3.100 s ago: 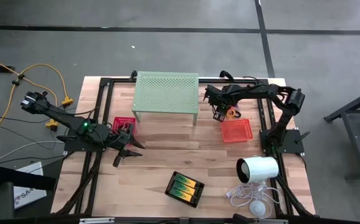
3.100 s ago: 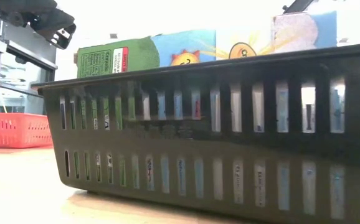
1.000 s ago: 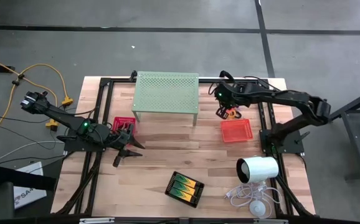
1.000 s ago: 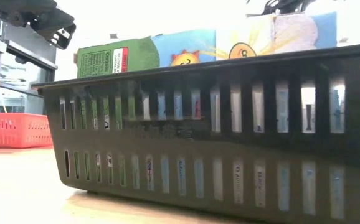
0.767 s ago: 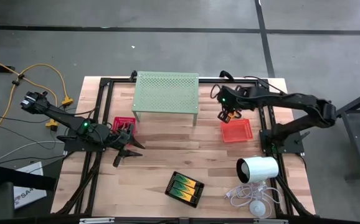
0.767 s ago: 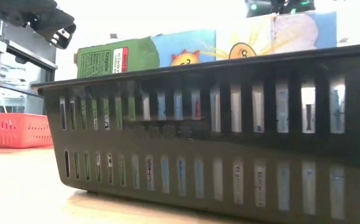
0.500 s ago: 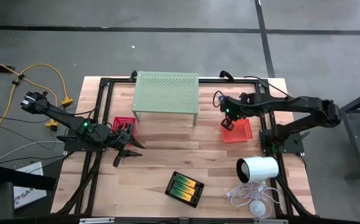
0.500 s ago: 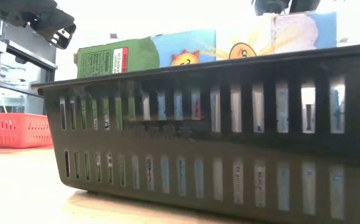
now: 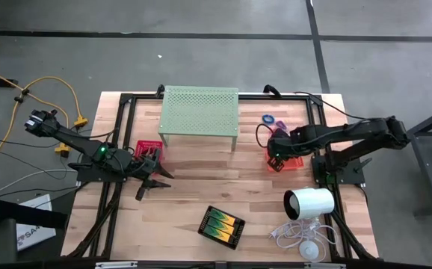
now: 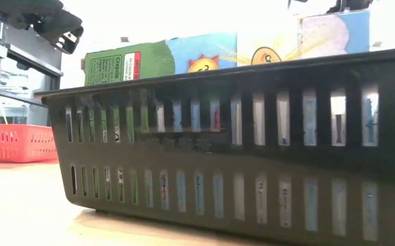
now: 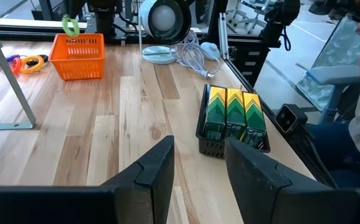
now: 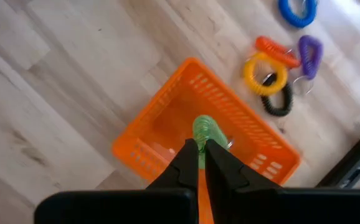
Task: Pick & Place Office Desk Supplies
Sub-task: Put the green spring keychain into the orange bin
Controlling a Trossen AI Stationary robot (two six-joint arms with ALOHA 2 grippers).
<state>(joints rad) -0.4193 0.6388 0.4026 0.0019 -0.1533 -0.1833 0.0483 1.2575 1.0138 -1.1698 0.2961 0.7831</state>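
My right gripper (image 12: pixel 200 146) hangs over the orange mesh tray (image 12: pixel 167 134) at the table's far right and is shut on a green coil ring (image 12: pixel 203 127). The left wrist view shows the ring (image 11: pixel 70 26) just above the tray (image 11: pixel 77 55). Blue (image 12: pixel 298 9), orange (image 12: pixel 278 47), yellow (image 12: pixel 253 73), purple (image 12: pixel 311 50) and black (image 12: pixel 277 106) rings lie on the wood beyond the tray. My left gripper (image 11: pixel 198 168) stands open and holds nothing at the table's left, beside a pink-red tray (image 9: pixel 148 147). A black tray (image 9: pixel 221 226) holds yellow-and-green boxes. My right gripper pinches the green coil ring at its upper part (image 12: pixel 202 138) between the two fingertips. The fingers come from above and point down. The ring hangs below them, clear of the orange tray's floor (image 12: pixel 174 124) and over its inside.
A pale green perforated stand (image 9: pixel 199 112) stands at the far middle. A white cylinder (image 9: pixel 309 202) with its white cable (image 9: pixel 294 235) lies at the near right. In the low view the black tray (image 10: pixel 238 137) fills the front. Bare wood lies between the trays.
My right gripper, now shut on the green ring, has moved from the ring pile toward the table's near edge and now hangs over the orange tray. The ring has been carried clear of the table. The left arm has kept still.
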